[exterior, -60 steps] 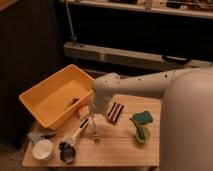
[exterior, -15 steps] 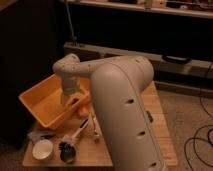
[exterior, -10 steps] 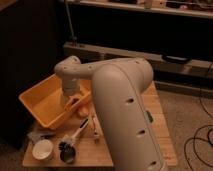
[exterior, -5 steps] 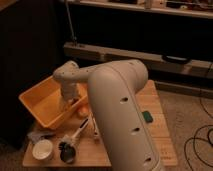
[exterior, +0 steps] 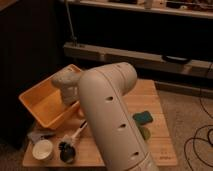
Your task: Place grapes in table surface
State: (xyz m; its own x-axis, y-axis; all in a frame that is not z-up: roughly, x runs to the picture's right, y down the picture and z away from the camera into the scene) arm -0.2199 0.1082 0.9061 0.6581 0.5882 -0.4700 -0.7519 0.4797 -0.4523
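Observation:
My white arm [exterior: 107, 115] rises from the bottom of the camera view and bends left over the light tan wooden table surface [exterior: 150, 97]. Its wrist [exterior: 65, 82] points down at the right side of a yellow plastic bin [exterior: 42, 102]. My gripper [exterior: 72, 102] hangs below the wrist at the bin's right wall and is mostly hidden by the wrist. The grapes are not visible; the arm and wrist cover the middle of the table and part of the bin.
A white cup [exterior: 43, 150], a dark-headed brush [exterior: 67, 150] and a grey cloth [exterior: 37, 134] lie at the table's front left. A teal sponge [exterior: 143, 118] and a green item [exterior: 145, 133] lie right of the arm. A dark shelf unit stands behind.
The wrist has shifted a little to the left and lower over the bin's right side. The big arm segment has swung with it and hides more of the table's middle but less of its right side.

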